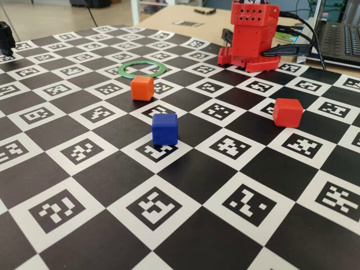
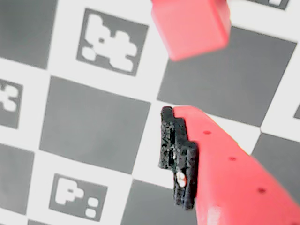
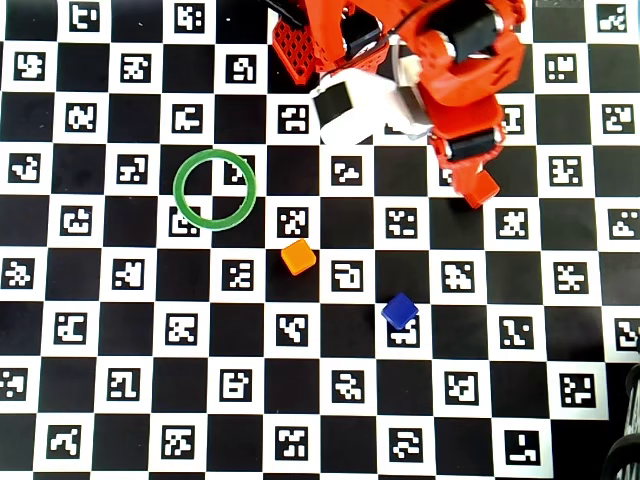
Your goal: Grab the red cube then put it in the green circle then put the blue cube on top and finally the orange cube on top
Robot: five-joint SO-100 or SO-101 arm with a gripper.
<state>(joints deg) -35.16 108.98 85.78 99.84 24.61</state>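
The gripper (image 2: 176, 154) is hanging high above the red cube (image 2: 191, 27), which is sitting right ahead of its tip, not touching. Only one finger (image 2: 178, 157) is showing (so I cannot tell if the jaws are apart). Farther off, the blue cube (image 3: 399, 311) and orange cube (image 3: 298, 257) are waiting their turn, and the green circle (image 3: 215, 189), farthest away, is lying empty.
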